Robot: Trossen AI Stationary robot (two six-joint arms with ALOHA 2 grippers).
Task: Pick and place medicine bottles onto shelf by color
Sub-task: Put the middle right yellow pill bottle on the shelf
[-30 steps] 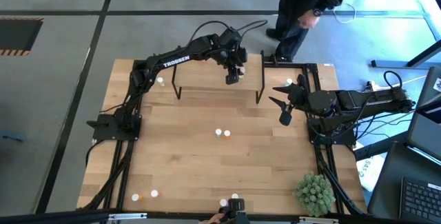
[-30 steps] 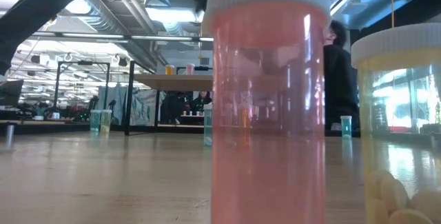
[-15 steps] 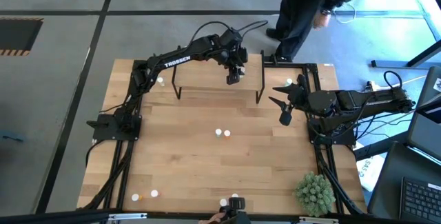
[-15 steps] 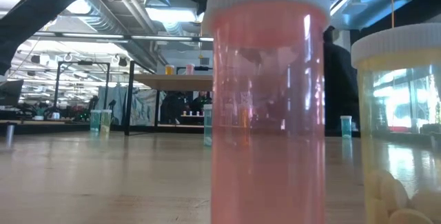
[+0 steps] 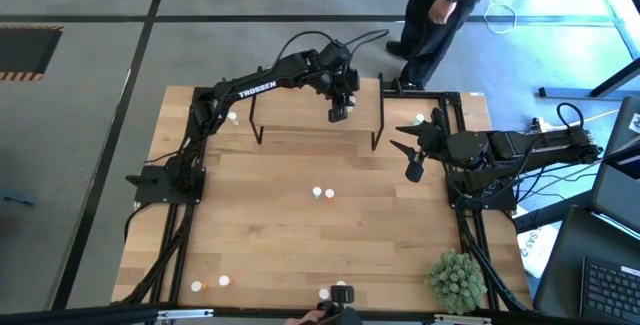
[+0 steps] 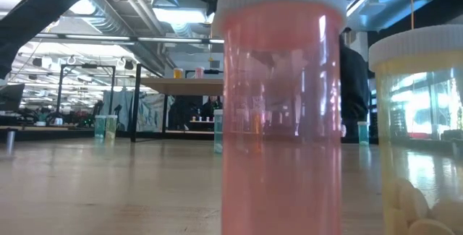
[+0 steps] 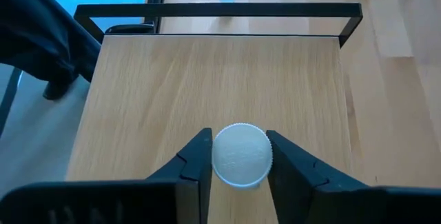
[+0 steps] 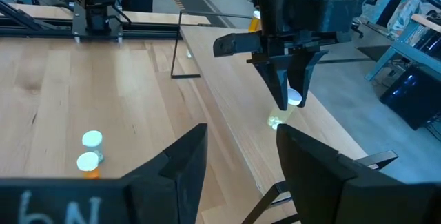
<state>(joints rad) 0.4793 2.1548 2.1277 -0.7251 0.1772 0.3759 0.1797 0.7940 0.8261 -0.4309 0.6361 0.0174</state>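
Shelf (image 7: 207, 79) board spreads out beneath and ahead of the left gripper (image 7: 240, 156), which hangs over it with its 2 fingers pressed against the sides of 1 white-capped bottle (image 7: 240, 154); the bottle's body colour is hidden under the cap. Right gripper (image 8: 238, 162) waits spread apart, well off to the side of the shelf. Good practice, I judge, is a firm, centred pinch and a straight, upright movement, so the bottle neither tilts nor slips.
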